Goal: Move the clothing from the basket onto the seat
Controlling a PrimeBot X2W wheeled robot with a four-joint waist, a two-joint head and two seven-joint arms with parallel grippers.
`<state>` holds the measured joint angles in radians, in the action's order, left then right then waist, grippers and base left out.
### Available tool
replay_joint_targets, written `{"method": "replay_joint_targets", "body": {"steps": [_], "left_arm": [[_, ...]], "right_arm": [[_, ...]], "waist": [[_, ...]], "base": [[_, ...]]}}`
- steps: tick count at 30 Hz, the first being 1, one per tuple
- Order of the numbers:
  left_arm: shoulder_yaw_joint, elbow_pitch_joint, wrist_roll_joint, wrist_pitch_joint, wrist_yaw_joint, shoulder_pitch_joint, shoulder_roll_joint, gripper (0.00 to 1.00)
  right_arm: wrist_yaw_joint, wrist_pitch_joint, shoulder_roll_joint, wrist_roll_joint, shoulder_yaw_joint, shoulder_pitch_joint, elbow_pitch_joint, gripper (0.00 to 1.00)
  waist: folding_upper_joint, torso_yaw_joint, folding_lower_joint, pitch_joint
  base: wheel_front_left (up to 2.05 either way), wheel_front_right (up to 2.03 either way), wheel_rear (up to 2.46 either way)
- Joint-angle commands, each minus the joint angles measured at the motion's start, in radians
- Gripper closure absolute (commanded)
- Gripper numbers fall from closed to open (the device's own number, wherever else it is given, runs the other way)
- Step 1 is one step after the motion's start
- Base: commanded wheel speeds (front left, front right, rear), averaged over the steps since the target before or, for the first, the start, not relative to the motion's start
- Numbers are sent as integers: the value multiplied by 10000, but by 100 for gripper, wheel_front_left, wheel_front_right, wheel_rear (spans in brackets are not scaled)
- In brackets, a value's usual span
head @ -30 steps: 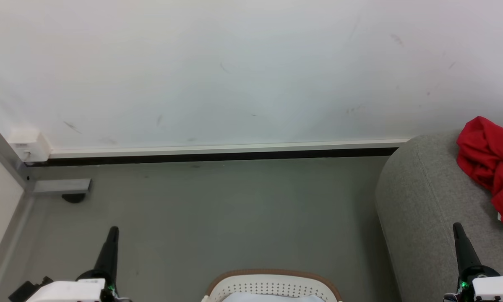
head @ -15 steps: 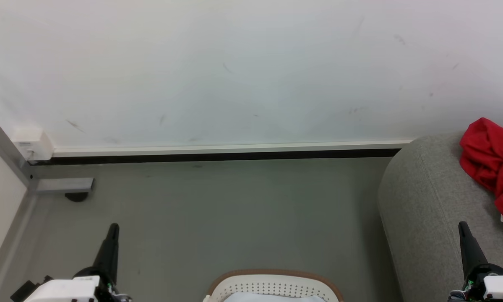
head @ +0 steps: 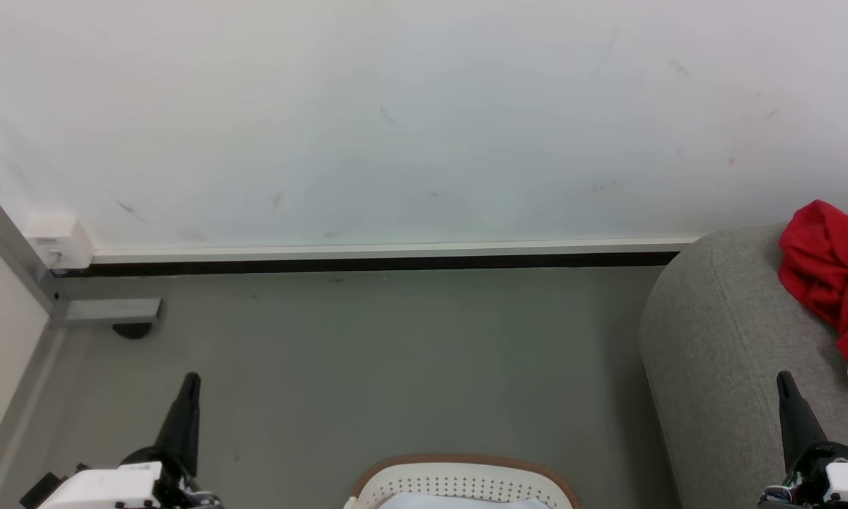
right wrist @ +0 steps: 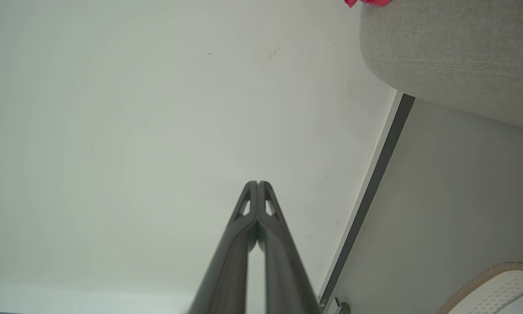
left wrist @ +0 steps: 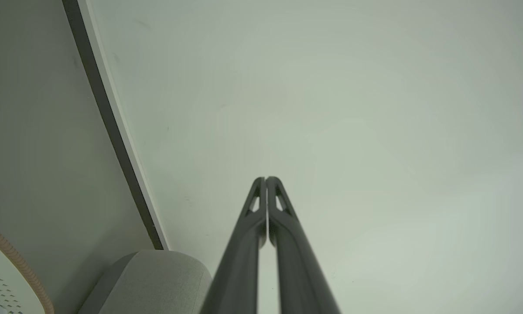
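A bright red garment [head: 830, 272] lies crumpled on the grey sofa [head: 713, 353] at the right edge of the head view; a scrap of that red garment [right wrist: 368, 2] peeks over the sofa [right wrist: 453, 52] in the right wrist view. The white basket [head: 466, 477] with its brown rim sits at the bottom centre, something pale inside it. My left gripper [head: 190, 382] is shut and empty at the lower left, tips together [left wrist: 265, 179]. My right gripper [head: 784, 378] is shut and empty over the sofa's front, fingers closed [right wrist: 258, 183].
A white wall with a dark skirting strip [head: 367, 263] runs across the back. A metal frame foot [head: 109, 311] and a white box [head: 54, 240] stand at the left. Grey floor [head: 395, 353] stretches between wall, basket and sofa. The basket rim [left wrist: 8, 261] and sofa end [left wrist: 156, 279] show in the left wrist view.
The whole head picture has shifted slightly rightward, so the camera has turned a little. Both grippers stay shut; the garment lies as before.
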<state>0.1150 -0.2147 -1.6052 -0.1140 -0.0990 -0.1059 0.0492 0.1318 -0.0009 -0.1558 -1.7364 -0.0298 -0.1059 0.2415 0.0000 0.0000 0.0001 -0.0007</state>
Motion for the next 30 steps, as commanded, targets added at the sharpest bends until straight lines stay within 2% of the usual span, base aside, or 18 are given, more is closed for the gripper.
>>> {"method": "replay_joint_targets", "body": {"steps": [1,30], "left_arm": [[28,1,-120,-42,7,-100,16,100],[28,2,-120,-42,7,-97,18,100]], "right_arm": [[-21,10,-67,-29,9,-125,-42,100],[-21,-67,-123,-78,-63,-120,-50,100]], "waist": [[0,-1,-1,0],[0,-1,-1,0]], "base": [[0,0,0],[0,0,0]]}}
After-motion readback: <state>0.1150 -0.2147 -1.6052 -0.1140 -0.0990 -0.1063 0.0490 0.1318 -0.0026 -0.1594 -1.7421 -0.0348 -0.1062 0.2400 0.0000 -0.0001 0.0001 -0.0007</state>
